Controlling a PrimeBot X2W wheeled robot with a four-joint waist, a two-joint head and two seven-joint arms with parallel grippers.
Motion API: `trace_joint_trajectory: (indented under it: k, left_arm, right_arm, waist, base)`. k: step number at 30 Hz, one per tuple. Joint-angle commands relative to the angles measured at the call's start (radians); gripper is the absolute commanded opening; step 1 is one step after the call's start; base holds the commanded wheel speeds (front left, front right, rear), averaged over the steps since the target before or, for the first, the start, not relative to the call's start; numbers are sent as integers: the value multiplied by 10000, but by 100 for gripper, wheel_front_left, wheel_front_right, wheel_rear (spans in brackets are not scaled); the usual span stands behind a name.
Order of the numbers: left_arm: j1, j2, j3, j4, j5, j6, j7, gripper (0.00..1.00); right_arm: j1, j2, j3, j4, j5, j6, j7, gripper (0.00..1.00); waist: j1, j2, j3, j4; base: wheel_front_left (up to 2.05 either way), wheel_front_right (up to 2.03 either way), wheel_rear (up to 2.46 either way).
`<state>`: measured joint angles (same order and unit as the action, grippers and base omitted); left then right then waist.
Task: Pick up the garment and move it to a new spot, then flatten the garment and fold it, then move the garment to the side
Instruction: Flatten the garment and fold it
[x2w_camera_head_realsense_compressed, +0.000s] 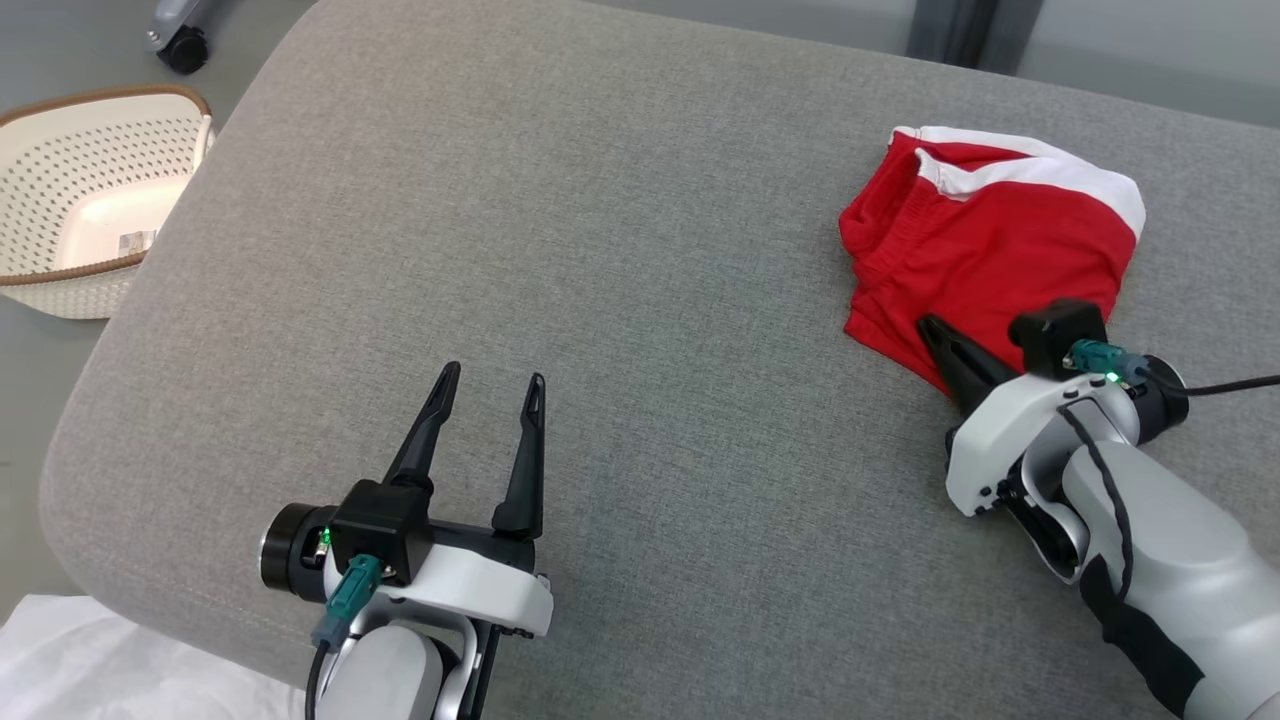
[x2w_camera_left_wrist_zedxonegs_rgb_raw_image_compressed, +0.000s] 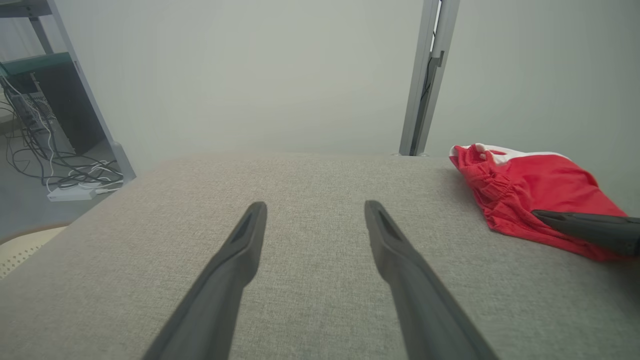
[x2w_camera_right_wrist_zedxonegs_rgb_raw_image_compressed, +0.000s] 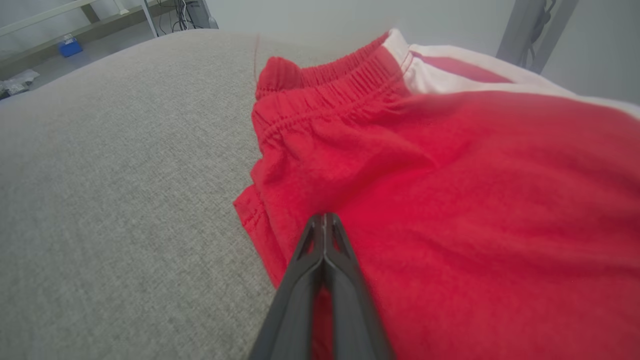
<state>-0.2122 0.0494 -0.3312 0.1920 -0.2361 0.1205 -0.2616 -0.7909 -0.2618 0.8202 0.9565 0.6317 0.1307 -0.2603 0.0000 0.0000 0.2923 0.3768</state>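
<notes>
The red cloth shorts with the white stripe (x2w_camera_head_realsense_compressed: 990, 250) lie folded on the far right of the soft grey cloth-covered worktop (x2w_camera_head_realsense_compressed: 600, 250), and the right pincer (x2w_camera_head_realsense_compressed: 935, 335) is squeezed tight together with its tips on their near edge, though I can't tell if any cloth is pinched. The left pincer (x2w_camera_head_realsense_compressed: 493, 378) is spread wide, holds nothing and sits well apart from them. I think the right one needs a good bite of cloth and a slow lift, so the shorts don't slip out.
</notes>
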Motion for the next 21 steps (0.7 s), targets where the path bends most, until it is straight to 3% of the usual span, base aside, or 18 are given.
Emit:
trace_joint_trajectory:
  k: [1,9,17,21]
  left_arm:
    - [-107,33,15,-7,-8,39,-37,100]
    - [-111,33,279,62,135,-59,-37,100]
    - [189,36,544,169,265,-171,-37,100]
    - [322,36,648,224,237,-191,-38,100]
  right_arm:
    - [-77,-67,27,28,171,3,-45,0]
    - [117,-314,-935,-1371,298,3,-55,0]
    - [1586,-279,-3463,-2924,-1327,3,-56,0]
    - [2528,91,-4858,-3524,-2330,3,-55,0]
  waist:
    - [0,0,-14,-34]
    - [0,0,-365,-625]
    - [0,0,-1386,-1791]
    - [0,0,-1778,-2270]
  base:
    - [0,0,0]
    - [0,0,0]
    - [0,0,0]
    - [0,0,0]
